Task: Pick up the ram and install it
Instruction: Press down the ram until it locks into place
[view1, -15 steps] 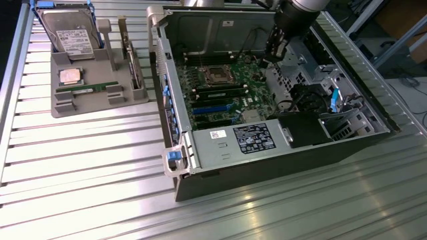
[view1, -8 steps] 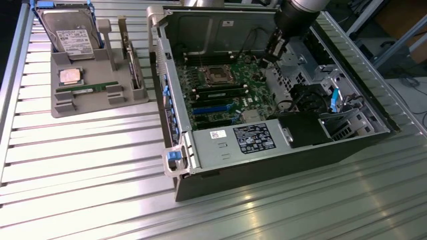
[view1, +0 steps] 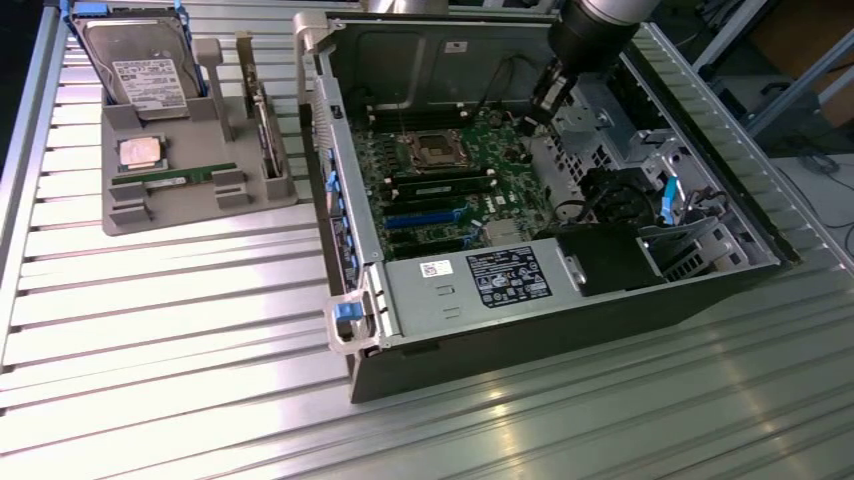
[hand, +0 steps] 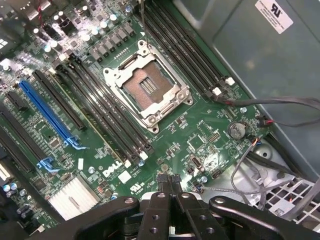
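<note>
Ribbed metal bench carries the computer case (view1: 534, 330); above its motherboard (hand: 165, 125), the gripper (hand: 169, 181) hangs pressed together, empty; descending risks scraping components.

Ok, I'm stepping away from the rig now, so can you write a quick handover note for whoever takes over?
End effector: fingers shut, holding nothing, hovering over the green motherboard near the silver processor socket inside the open grey computer case.
Ram: one long green circuit-board stick lies flat in the grey holder tray on the exterior view's left. An expansion card stands on edge in the same tray.
Done: nothing visible; no stick has been picked up.
Left: both the pick-up and the install.
</note>
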